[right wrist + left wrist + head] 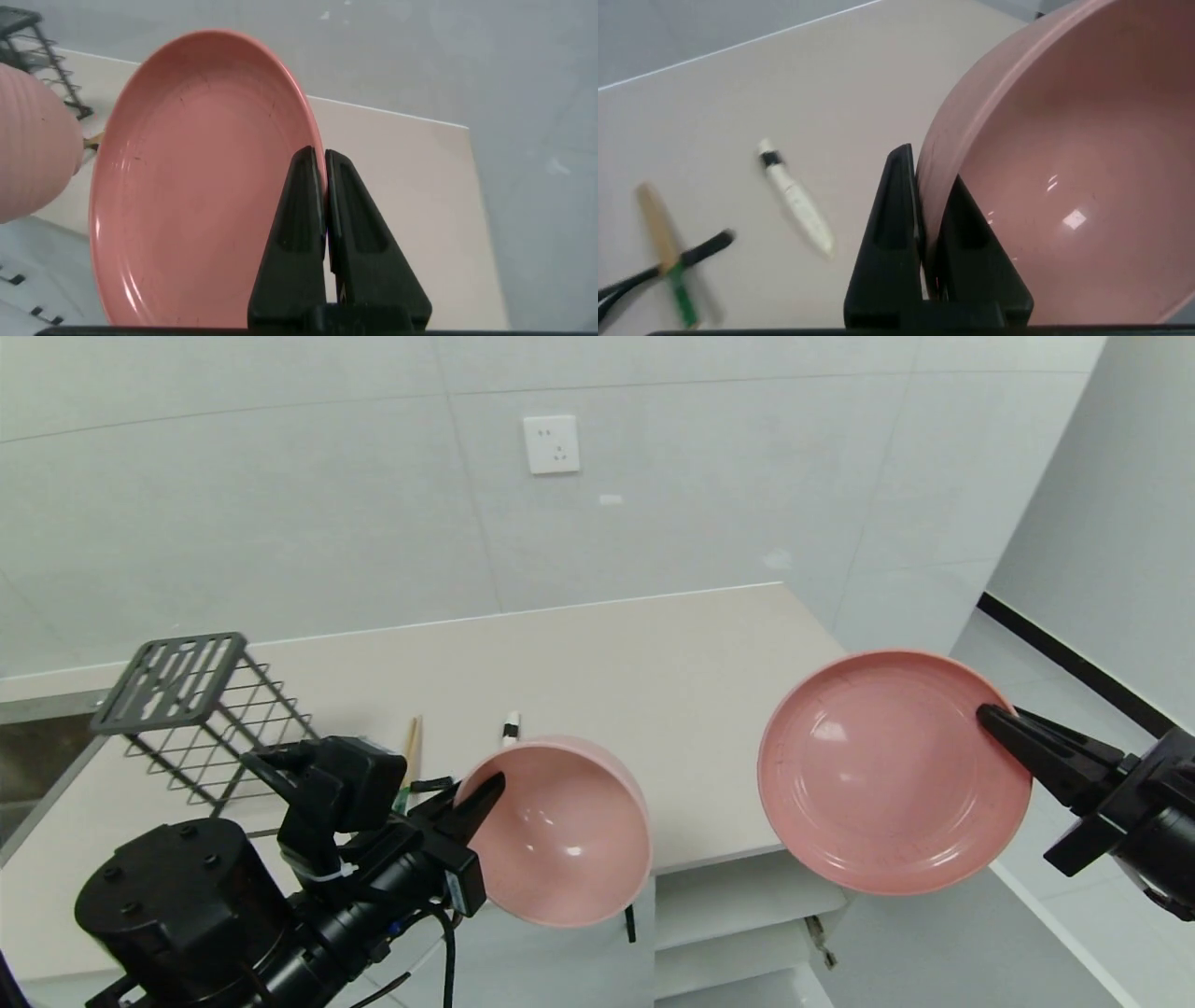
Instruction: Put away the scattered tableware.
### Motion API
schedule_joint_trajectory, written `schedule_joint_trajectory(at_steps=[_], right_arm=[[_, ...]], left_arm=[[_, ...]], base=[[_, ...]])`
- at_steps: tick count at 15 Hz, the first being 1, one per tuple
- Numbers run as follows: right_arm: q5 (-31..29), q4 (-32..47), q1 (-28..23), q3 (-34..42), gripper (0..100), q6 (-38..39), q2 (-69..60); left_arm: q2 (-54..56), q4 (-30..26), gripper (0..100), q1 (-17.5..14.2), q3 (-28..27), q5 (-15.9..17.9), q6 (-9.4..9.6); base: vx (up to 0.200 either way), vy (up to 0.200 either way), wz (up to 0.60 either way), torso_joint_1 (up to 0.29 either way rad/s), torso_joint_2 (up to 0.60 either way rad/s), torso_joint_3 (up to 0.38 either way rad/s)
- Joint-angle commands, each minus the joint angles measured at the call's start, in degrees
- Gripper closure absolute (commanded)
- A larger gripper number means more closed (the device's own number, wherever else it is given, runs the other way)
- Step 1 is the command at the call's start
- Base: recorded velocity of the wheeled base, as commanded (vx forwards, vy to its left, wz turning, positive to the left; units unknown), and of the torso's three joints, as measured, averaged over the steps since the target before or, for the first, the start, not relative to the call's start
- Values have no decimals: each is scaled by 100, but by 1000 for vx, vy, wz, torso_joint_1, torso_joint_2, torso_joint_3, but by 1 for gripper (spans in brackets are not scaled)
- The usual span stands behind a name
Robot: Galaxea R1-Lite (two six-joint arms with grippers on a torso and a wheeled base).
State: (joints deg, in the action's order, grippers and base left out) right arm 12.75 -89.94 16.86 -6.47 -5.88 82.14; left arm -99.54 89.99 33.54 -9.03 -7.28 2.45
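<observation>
Status right now: left gripper [493, 786] is clamped on the rim of a deep round pink bowl [569, 840], held tilted above the beige countertop's [607, 663] front edge. Right gripper [988, 716] pinches a round pink plate [878, 775], tilted, in the air off the counter's right end.

I see my left gripper [492, 785] and right gripper [986, 715] matte black, wedge-fingered; black cables [447, 947] run behind the left.
</observation>
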Motion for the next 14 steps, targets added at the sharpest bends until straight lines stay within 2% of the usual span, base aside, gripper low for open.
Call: schedule_joint_trajectory(at_steps=[1,3,6,10,14], right_arm=[[-1,-6,2,6,100,-1,4],[8,-6,2,6,100,-1,-5],[-1,-6,2,15,100,-1,4],[-1,-6,2,15,100,-1,4],[-1,-6,2,15,100,-1,4]], left_arm=[[22,1,100,4,16,-2,1],[75,1,100,4,16,7,1],[136,1,100,4,33,7,1],[154,1,100,4,42,7,1],[198,1,100,13,77,7,-8]], base=[[0,-200,0,17,12,-2],[0,-200,0,-17,24,22],[0,0,0,-137,290,142],[0,0,0,-10,26,13],[-200,0,0,0,5,4]])
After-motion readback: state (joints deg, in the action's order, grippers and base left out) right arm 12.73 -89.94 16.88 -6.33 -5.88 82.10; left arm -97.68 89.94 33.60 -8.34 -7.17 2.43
